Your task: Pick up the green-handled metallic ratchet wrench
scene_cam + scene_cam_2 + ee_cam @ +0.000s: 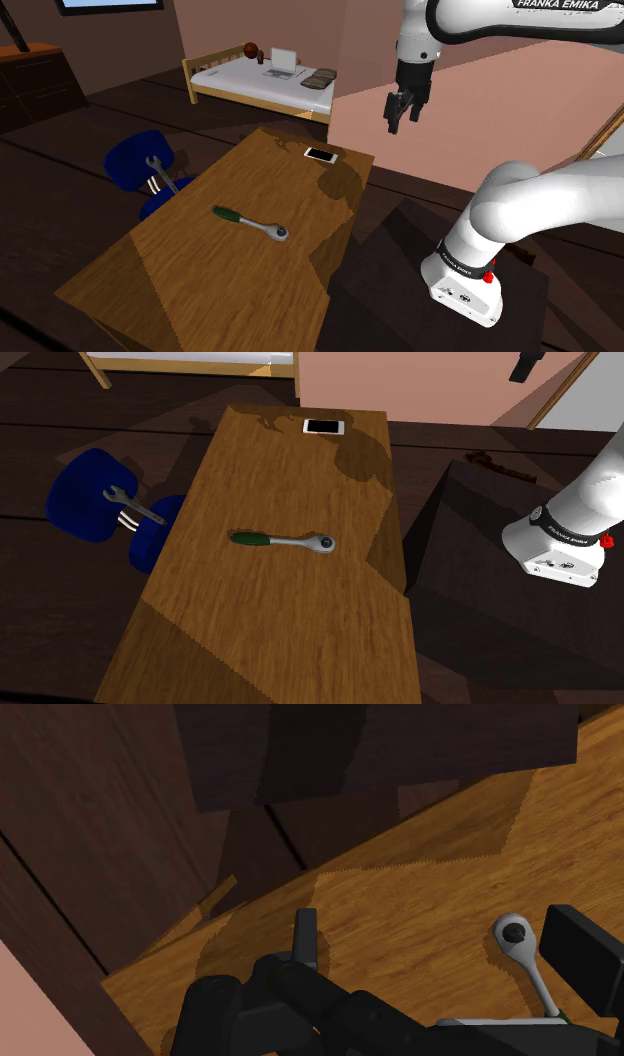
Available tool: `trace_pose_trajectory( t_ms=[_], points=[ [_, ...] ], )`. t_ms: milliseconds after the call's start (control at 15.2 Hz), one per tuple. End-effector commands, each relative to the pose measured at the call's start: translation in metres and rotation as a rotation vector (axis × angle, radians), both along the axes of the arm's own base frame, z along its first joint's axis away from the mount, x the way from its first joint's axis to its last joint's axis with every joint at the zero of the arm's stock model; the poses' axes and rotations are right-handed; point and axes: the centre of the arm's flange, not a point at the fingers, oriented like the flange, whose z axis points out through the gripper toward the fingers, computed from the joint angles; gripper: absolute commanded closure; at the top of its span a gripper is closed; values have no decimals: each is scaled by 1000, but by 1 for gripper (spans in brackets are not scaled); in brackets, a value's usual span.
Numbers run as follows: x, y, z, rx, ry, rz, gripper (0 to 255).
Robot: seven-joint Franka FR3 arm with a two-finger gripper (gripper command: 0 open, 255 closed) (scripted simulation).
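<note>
High off table [190, 275], end effector [402, 120] w/ fingers [306, 936] apart, far frm ratchet wrench [252, 222]

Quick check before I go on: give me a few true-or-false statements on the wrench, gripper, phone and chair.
1. The green-handled silver ratchet wrench lies flat on the wooden table. True.
2. The black two-finger gripper is shut on the wrench. False: it is open, raised clear of it.
3. The white smartphone touches the wrench. False: it lies apart, near a table corner.
4. A grey open-ended spanner lies on the blue chair. True.
</note>
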Motion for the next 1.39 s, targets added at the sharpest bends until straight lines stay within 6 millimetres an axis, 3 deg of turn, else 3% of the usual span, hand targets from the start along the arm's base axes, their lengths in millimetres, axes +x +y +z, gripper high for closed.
trace_pose_trajectory(
  t_ms=[0,1320],
  points=[
    [0,0,0,0,0,0,0],
    [158,68,-191,60,-30,217,0]
  ],
)
